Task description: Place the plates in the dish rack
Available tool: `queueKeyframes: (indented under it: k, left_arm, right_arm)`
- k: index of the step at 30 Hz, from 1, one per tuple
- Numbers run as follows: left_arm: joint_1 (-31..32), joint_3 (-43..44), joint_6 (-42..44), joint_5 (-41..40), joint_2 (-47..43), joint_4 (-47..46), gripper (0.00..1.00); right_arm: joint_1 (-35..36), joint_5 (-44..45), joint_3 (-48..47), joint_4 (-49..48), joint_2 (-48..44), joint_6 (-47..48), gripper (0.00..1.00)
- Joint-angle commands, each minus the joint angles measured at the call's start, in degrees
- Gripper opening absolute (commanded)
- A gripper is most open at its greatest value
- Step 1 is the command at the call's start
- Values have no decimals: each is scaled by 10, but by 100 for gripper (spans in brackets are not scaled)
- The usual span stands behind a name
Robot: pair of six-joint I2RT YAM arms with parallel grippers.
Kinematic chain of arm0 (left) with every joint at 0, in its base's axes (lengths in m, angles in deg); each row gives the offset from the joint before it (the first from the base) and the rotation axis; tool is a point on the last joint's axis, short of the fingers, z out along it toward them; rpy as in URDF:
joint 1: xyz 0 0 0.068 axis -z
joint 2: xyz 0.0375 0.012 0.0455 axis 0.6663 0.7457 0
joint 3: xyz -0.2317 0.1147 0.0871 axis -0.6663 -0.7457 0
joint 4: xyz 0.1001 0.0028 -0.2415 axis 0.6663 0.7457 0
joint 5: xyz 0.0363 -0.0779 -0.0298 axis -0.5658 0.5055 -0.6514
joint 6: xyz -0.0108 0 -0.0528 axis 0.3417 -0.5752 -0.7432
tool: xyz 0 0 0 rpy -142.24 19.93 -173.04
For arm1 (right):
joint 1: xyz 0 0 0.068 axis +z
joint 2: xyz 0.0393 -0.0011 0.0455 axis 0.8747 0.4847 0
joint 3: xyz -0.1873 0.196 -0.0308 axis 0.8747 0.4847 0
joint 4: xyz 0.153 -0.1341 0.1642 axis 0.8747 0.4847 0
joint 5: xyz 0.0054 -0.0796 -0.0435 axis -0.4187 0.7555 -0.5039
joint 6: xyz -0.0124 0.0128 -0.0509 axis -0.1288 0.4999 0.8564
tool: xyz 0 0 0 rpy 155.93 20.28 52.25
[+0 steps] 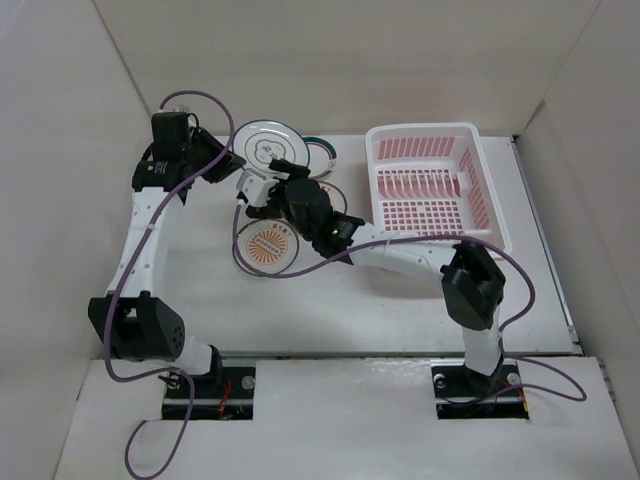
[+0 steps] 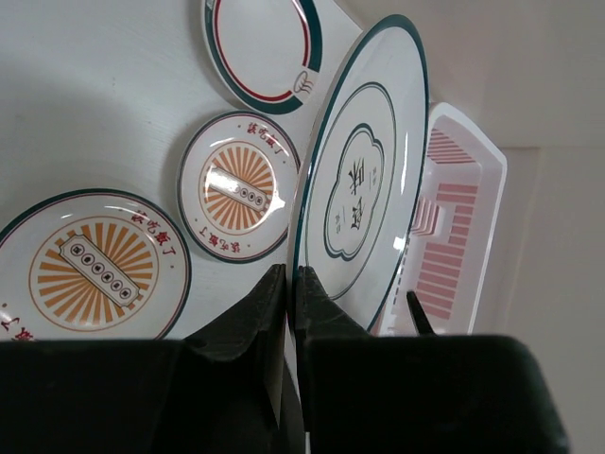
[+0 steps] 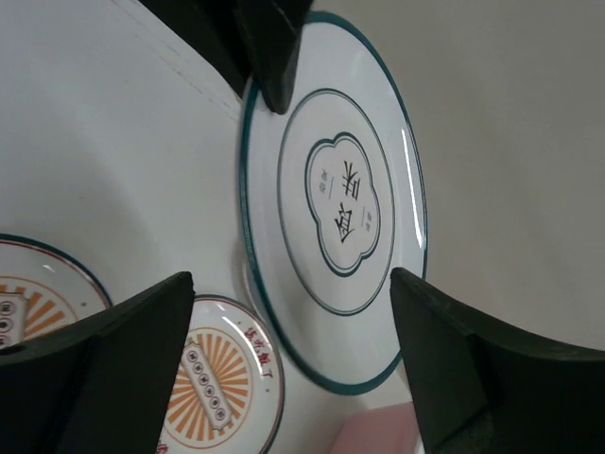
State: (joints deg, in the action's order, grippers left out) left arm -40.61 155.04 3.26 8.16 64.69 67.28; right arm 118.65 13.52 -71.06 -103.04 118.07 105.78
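The left gripper (image 2: 291,274) is clamped on the rim of the ringed plate (image 2: 364,180), holding it on edge above the desk (image 1: 350,300). The right gripper (image 3: 288,284) faces it, jaws spread wide. It looks glazed, stiff and breakable, probably slick, so pinch the rim. The dish rack (image 1: 420,130) waits to the right.

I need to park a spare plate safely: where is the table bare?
Free: the strip of white table between the arm bases and the round orange-sunburst plate; also the empty pink plastic dish rack. Crowded: left of the rack, where plates, the left gripper and the right gripper cluster.
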Motion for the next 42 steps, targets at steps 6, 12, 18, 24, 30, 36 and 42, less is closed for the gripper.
queueKeyframes:
  k: [6,12,18,24,30,36,42]
  left_arm:
    - [3,-8,-8,34,-51,-27,0]
    - [3,-19,-14,54,-51,-45,0]
    - [3,-19,-14,54,-51,-56,0]
    - [3,-14,-9,73,-40,-77,0]
    - [3,-14,-9,116,-40,-126,36]
    - [3,27,-9,99,-52,-142,60]
    - [-8,32,16,34,-91,-149,99]
  right_arm:
    - [-23,-30,-33,-16,10,-5,52]
    - [-23,-37,-27,-16,10,-17,14]
    - [-23,-37,-27,-16,-1,-40,0]
    - [-23,-50,-5,-10,-19,-52,0]
    - [-23,-50,17,-10,-41,-52,0]
    - [-31,-22,29,-16,-46,-64,0]
    - [-89,-40,54,10,-111,-200,0]
